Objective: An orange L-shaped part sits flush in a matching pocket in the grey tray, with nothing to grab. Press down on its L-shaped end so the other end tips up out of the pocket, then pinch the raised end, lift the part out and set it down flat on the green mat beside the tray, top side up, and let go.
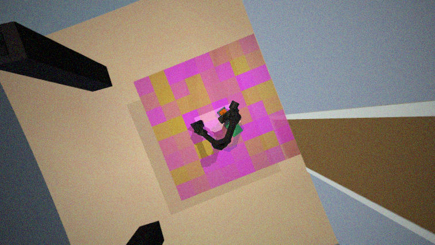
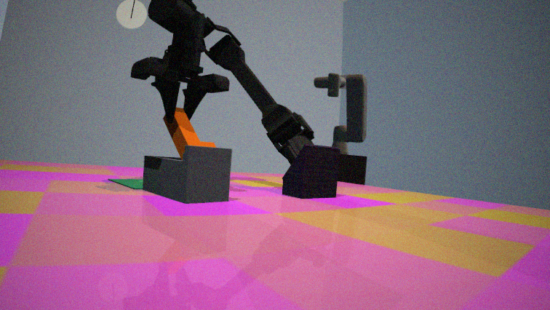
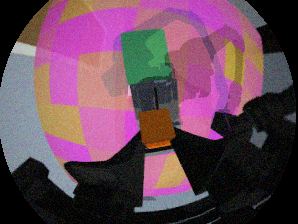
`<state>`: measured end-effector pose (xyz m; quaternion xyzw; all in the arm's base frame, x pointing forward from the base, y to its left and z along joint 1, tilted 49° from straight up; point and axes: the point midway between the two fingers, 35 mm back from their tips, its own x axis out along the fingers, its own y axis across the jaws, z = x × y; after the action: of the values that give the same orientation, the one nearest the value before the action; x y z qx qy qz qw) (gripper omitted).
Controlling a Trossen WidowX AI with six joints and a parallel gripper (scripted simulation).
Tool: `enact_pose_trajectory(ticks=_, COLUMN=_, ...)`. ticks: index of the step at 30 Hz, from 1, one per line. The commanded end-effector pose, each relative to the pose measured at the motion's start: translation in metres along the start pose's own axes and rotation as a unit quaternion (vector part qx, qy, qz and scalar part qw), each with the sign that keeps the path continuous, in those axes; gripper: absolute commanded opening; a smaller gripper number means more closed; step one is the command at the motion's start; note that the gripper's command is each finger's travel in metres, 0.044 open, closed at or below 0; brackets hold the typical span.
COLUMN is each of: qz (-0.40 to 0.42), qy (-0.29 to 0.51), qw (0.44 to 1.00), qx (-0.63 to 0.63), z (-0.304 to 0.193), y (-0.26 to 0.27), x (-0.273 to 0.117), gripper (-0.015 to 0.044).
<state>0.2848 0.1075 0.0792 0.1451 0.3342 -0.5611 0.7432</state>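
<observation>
Two dark fingers (image 2: 169, 100) point down and pinch the upper end of the orange L-shaped part (image 2: 183, 132), one on each side. The gripper (image 2: 179, 112) hangs from a black arm (image 2: 254, 86) that slopes down to a dark base block (image 2: 313, 171) standing on the table to the right.

The part is tilted steeply: its gripped end is raised well above the grey tray (image 2: 192, 177), while its lower end, which bends into a short flat foot, sits at or just inside the top of the tray's pocket. It is not lying flat in the pocket and is not on the mat.

The tray is a grey block standing on a glossy tabletop of pink, magenta and yellow squares (image 2: 346, 246). Behind and to the left of the tray, a corner of the green mat (image 2: 126, 183) lies flat on the surface, just beside the tray.

From the wrist camera, the orange part (image 3: 158, 127) fills the gap between the fingers, with the grey tray (image 3: 154, 94) beyond it and the green mat (image 3: 141, 52) farther on.

From above, the arm (image 1: 223, 133) bends over the tray, with a patch of orange (image 1: 222, 111) showing beside the wrist and a sliver of green mat (image 1: 236, 128) just next to it.

A second, grey arm (image 2: 352, 111) stands behind the base block.
</observation>
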Motion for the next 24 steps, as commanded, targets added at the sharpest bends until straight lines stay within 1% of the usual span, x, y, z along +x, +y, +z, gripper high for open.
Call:
enact_pose_trajectory(ticks=1, qz=0.002, qy=0.002, qw=1.000, qx=0.002, z=-0.001, y=0.000, x=-0.008, gripper=0.0000)
enact_pose_trajectory(ticks=13, qz=0.002, qy=0.002, qw=1.000, qx=0.001, z=-0.001, y=0.000, x=-0.027, gripper=0.0000)
enact_pose_trajectory(ticks=20, qz=0.002, qy=0.002, qw=1.000, qx=0.001, z=0.000, y=0.000, x=-0.028, gripper=0.0000)
enact_pose_trajectory(ticks=24, qz=0.001, qy=0.002, qw=1.000, qx=0.001, z=0.014, y=-0.001, x=-0.027, gripper=0.0000)
